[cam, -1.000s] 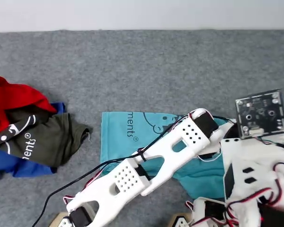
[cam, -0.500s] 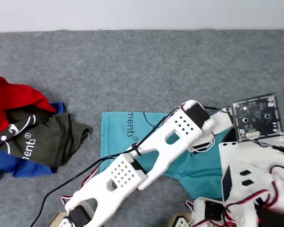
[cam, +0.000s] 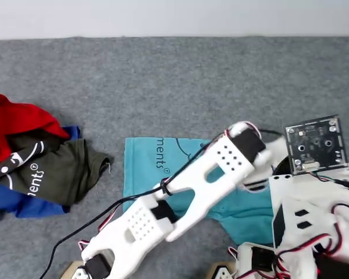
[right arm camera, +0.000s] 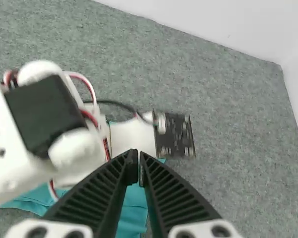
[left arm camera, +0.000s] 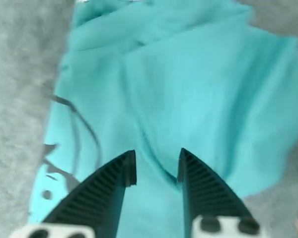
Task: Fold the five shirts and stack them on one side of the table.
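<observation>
A teal shirt (cam: pixel 148 168) lies partly folded on the grey table, right of centre. My left arm (cam: pixel 221 165) stretches across it from the near left. In the left wrist view my left gripper (left arm camera: pixel 156 166) hovers close over the wrinkled teal shirt (left arm camera: pixel 188 89), its fingers open, with a small crease of cloth under the gap. My right gripper (right arm camera: pixel 139 161) is shut with nothing in it, held above the shirt's right end and facing the left arm's wrist (right arm camera: pixel 44 119). A heap of red (cam: pixel 17 119), dark olive (cam: pixel 52 168) and blue (cam: pixel 11 203) shirts lies at the table's left edge.
The right arm's body (cam: pixel 311 215) and its camera board (cam: pixel 314 145) stand at the near right, over the teal shirt's right end. Bare grey table (cam: pixel 180 81) runs along the far side up to a white wall.
The left arm's wrist shifted a little over the teal shirt, first toward the far left and then back right. The right arm's camera board dropped slightly nearer.
</observation>
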Robot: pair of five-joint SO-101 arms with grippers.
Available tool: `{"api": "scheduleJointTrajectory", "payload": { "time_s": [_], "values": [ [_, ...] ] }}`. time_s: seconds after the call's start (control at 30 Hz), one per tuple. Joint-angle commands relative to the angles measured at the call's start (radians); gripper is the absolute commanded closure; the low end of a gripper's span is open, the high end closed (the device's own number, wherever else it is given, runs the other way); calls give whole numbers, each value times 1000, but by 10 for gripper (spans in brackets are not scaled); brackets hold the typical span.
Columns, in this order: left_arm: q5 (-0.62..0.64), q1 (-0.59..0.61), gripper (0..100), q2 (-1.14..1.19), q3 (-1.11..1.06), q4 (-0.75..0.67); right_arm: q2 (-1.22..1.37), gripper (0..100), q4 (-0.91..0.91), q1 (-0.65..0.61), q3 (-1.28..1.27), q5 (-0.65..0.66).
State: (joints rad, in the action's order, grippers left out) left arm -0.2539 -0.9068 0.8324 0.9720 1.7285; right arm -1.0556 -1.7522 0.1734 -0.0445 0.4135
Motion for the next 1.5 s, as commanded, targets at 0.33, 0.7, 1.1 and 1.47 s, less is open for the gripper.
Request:
{"api": "scheduleJointTrajectory", "payload": {
  "time_s": [0.33, 0.7, 1.1, 1.47],
  "values": [
    [11, 118, 849, -31, -272, -61, -1, 989, -35, -2, 6, -5],
    [12, -14, 849, -20, -48, 26, -2, 989, -35, -2, 6, -5],
    [14, -244, 848, -9, 39, 28, -2, 989, -36, -1, 6, -5],
    [35, -362, 844, -9, -145, 8, 2, 988, -36, -1, 5, -8]
  ]
}}
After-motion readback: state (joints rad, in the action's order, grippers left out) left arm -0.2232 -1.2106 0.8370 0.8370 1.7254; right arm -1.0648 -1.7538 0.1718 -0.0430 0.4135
